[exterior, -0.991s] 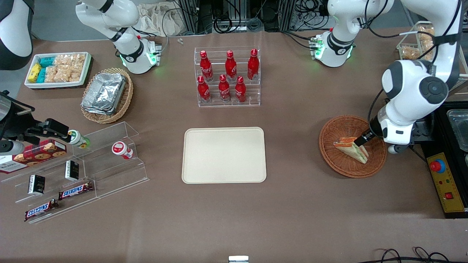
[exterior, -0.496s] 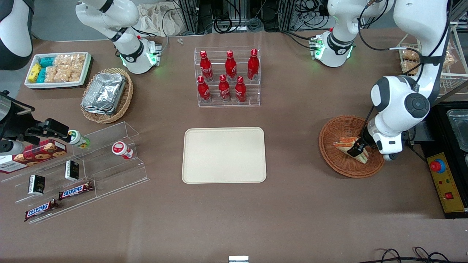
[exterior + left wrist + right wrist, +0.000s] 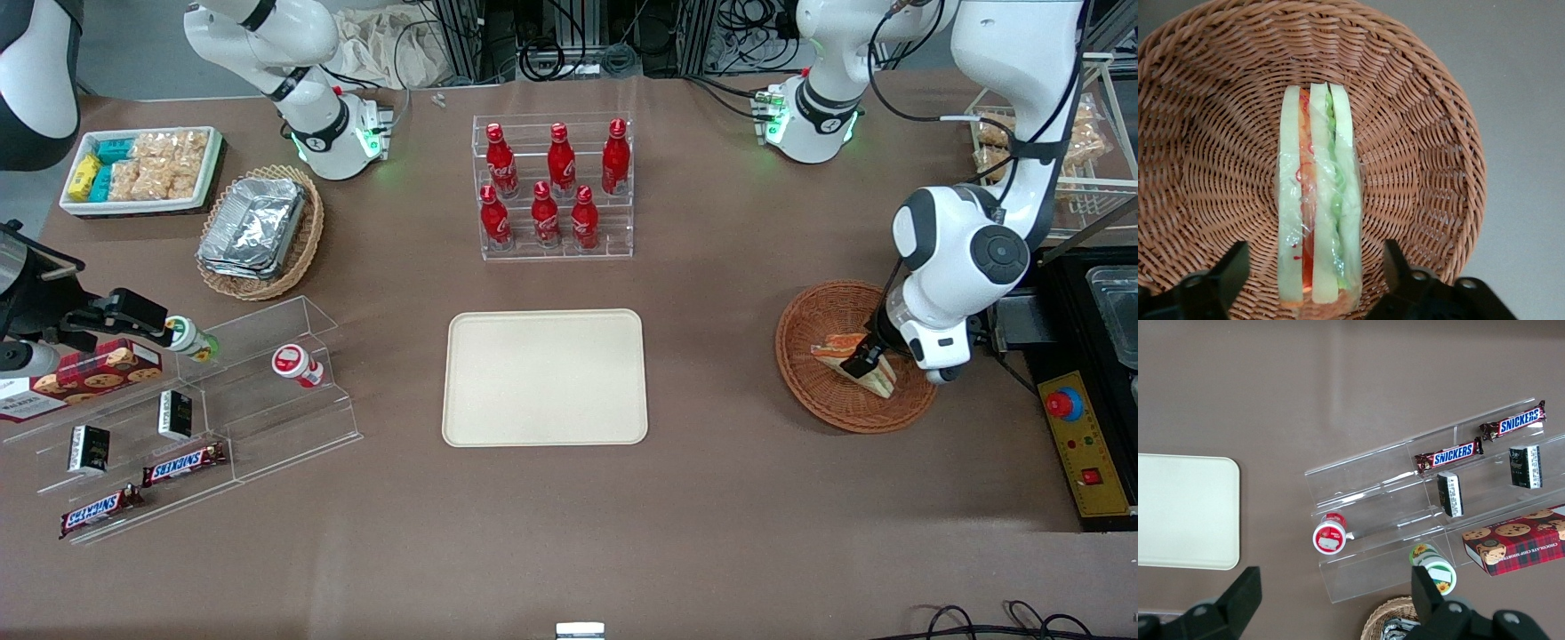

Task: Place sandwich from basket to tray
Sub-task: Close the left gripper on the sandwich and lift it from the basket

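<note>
Brown counter point(image 3: 711, 498) surface noted. My gripper point(image 3: 1317, 277) is above the round reddish-brown wicker basket point(image 3: 822, 391), fingers point(image 3: 1225, 275) apart, over the upright triangular pale-bread sandwich point(image 3: 1318, 220). Cream rectangular tray point(image 3: 545, 377) lies well apart.

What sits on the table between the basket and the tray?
Nothing: the front view shows only bare brown tabletop between the basket and the tray. The pincer is open, over the sandwich in the basket.

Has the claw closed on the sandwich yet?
No: the claw is open, its fingers standing clear above the sandwich, which lies in the basket.
</note>
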